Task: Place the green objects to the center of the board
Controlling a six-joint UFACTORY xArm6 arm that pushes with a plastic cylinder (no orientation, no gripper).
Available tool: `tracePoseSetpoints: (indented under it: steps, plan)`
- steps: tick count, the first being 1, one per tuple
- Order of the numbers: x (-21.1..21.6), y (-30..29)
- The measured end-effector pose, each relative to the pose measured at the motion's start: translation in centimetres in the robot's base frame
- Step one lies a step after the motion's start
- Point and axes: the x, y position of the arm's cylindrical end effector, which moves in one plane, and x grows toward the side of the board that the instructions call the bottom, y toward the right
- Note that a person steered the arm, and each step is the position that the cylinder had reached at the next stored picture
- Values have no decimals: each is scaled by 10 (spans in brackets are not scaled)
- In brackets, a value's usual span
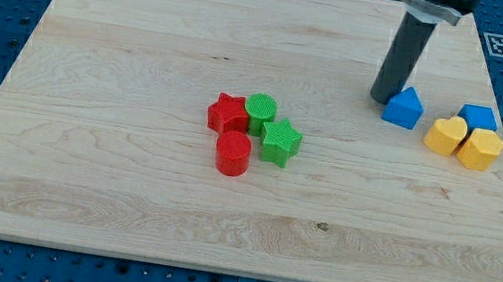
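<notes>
Camera view shows the wooden bench point(105, 169) w/ two clusters of blocks. Near the middle: green cylinder point(260, 110) and green star point(280, 142), touching or nearly so, packed against a red star point(227, 113) at the view's left and a red cylinder point(233, 153) toward the view's bottom. Both greens look already about at board centre, so by my read the task is mostly or fully done; at most a small nudge is left. My tip point(383, 99) sits well apart from them, up at the view's right, just beside the left face of a blue wedge-like block point(404, 107), maybe touching, can't tell. Further right: a blue block point(479, 118), a yellow heart point(447, 136) and another yellow block point(481, 149), bunched together. No hand on this rig, only the rod, so there's nothing to open, close or grip. Handling, as a guess: greens look like small, light, stiff plastic w/ ribbed sides, likely to slide easily on smooth wood. The cylinder may roll off a push that's off-centre; the star's points could make it spin. Push flat-on through the middle of a side face, low & slow. Reds are right up against them, so any shove prob drags those along too.
</notes>
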Motion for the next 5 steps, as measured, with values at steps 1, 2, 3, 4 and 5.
tracePoseSetpoints:
  steps: [1,2,3,4,5]
  plan:
    - [0,18]
    - [1,22]
    - [4,0]
    - [9,-28]
    - [55,-28]
